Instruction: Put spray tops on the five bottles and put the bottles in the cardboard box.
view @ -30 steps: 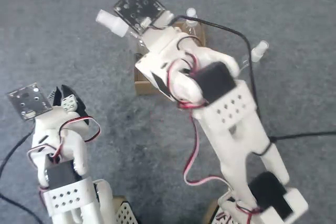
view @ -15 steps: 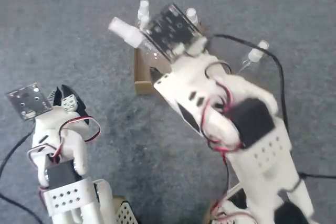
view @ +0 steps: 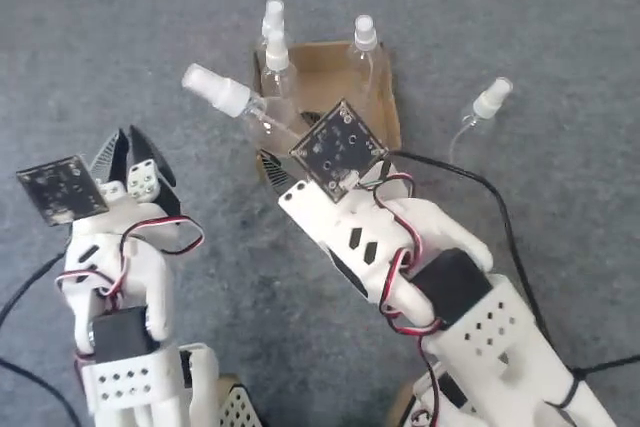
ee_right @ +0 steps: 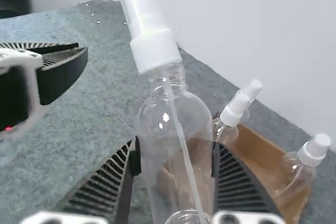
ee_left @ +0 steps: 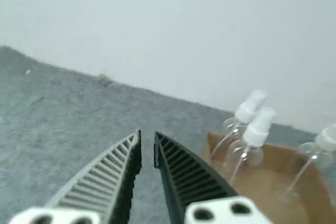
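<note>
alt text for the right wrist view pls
The right gripper is shut on a clear spray bottle with a white spray top. Beyond it, three capped bottles stand in a cardboard box on grey carpet; the left gripper sits nearby.

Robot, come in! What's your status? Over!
Right gripper shut on capped bottle, by the cardboard box. Left gripper slightly open, empty. Three bottles boxed, fifth bottle outside. Nothing blocking.

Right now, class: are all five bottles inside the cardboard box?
No: a loose bottle stands on the carpet beside the cardboard box, and the right tool holds a tilted bottle.
</note>
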You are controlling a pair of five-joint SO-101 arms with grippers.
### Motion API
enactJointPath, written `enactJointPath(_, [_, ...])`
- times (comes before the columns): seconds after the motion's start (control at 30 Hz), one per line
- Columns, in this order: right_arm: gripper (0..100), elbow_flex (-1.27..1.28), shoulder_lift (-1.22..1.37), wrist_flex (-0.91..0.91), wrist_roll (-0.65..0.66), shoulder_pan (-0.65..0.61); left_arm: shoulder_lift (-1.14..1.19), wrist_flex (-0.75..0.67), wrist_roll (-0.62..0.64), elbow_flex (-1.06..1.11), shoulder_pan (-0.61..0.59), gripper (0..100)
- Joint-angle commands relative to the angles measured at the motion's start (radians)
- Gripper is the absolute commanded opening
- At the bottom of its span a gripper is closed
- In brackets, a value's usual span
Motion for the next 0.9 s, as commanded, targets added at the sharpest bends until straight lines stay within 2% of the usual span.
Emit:
enactJointPath(0.0, [11.1, 0.028, -0.047, -0.111, -0.064, -0.010, -0.015, -0.034, 0.003, -0.131, 0.063, 4])
enactJointPath(0.13, [11.1, 0.077, -0.047, -0.170, -0.068, -0.012, -0.015, -0.034, 0.000, -0.202, 0.132, 4])
enactJointPath(0.33, [11.1, 0.086, -0.047, -0.160, -0.066, -0.084, -0.012, -0.037, -0.006, -0.251, 0.242, 4])
enactJointPath(0.5, [11.1, 0.100, -0.045, -0.166, -0.064, -0.085, -0.015, -0.034, -0.112, -0.255, 0.325, 4])
enactJointPath(0.63, [11.1, 0.100, -0.045, -0.166, -0.064, -0.084, -0.015, -0.020, -0.127, -0.280, 0.330, 4])
enactJointPath(0.8, [11.1, 0.100, -0.048, -0.171, -0.066, -0.051, -0.015, 0.101, -0.129, -0.410, 0.322, 4])
enactJointPath(0.87, [11.1, 0.100, -0.054, -0.171, -0.066, -0.044, -0.015, 0.147, -0.123, -0.453, 0.285, 4])
